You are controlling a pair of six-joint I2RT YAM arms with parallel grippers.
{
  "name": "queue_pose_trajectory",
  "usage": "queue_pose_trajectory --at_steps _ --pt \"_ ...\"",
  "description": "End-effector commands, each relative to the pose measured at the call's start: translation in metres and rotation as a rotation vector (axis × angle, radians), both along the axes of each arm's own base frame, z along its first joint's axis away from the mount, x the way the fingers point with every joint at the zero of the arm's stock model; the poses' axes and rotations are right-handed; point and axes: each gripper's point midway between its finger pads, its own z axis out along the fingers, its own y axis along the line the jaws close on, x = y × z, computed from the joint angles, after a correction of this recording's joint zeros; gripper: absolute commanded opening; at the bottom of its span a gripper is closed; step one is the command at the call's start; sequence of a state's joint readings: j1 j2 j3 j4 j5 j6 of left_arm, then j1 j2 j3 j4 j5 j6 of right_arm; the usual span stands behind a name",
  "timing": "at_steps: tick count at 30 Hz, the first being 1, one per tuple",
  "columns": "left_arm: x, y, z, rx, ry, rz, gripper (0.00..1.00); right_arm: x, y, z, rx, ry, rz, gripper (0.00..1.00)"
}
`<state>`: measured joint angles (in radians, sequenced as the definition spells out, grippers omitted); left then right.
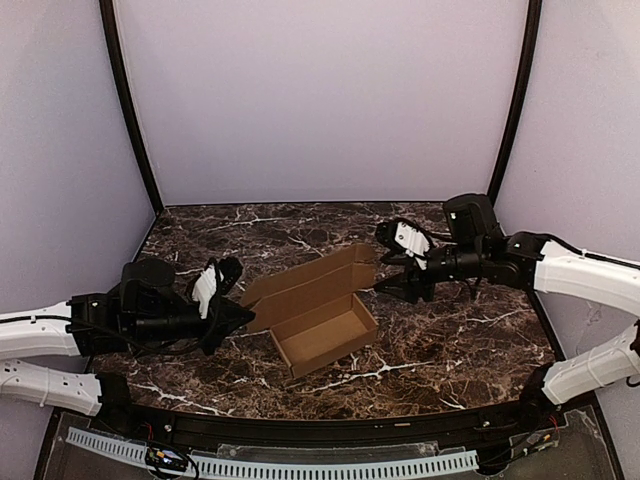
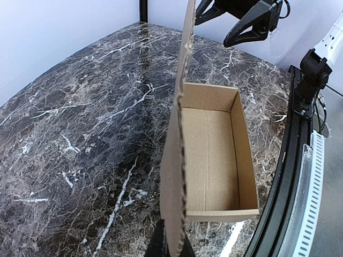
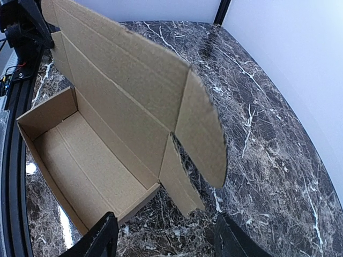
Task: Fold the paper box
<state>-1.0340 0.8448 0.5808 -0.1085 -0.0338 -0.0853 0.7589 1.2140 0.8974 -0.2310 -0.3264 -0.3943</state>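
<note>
Left claw (image 1: 240, 310) is pinched shut on the left end of the paper box's (image 1: 322, 328) raised lid. Box sits open-topped mid-frame on the marble bench (image 1: 460, 350). Right claw (image 1: 393, 262) hangs spread wide, holding nothing, just right of the lid's end flap.

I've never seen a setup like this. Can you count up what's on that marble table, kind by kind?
Cardboard boxes: 1, the tan paper box, lid up
Robot grippers: 2, the left gripper shut on the lid's edge, the right gripper open beside the box
Total: 3
</note>
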Motion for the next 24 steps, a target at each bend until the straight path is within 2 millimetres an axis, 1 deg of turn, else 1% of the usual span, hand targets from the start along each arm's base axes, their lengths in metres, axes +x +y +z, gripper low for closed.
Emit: queue_pose_trajectory --at_steps 1,4,10,15,18,24 --pt "-0.012 -0.004 0.011 -0.039 0.027 -0.061 0.01 0.005 0.004 0.020 0.064 -0.021 0.028 0.59" --pt "-0.018 -0.007 0.015 -0.048 0.043 -0.097 0.01 0.005 0.004 0.025 0.079 -0.023 0.036 0.58" --pt "-0.022 -0.010 0.020 -0.054 0.047 -0.127 0.01 0.012 0.004 0.031 0.086 -0.027 0.039 0.56" --pt "-0.025 -0.010 0.028 -0.076 0.041 -0.140 0.01 0.009 0.005 0.034 0.089 -0.012 0.063 0.50" --pt "-0.026 -0.009 0.032 -0.087 0.034 -0.141 0.01 0.004 0.005 0.031 0.085 0.016 0.079 0.43" --pt "-0.026 -0.008 0.032 -0.090 0.032 -0.141 0.01 -0.005 0.005 0.030 0.093 0.048 0.104 0.33"
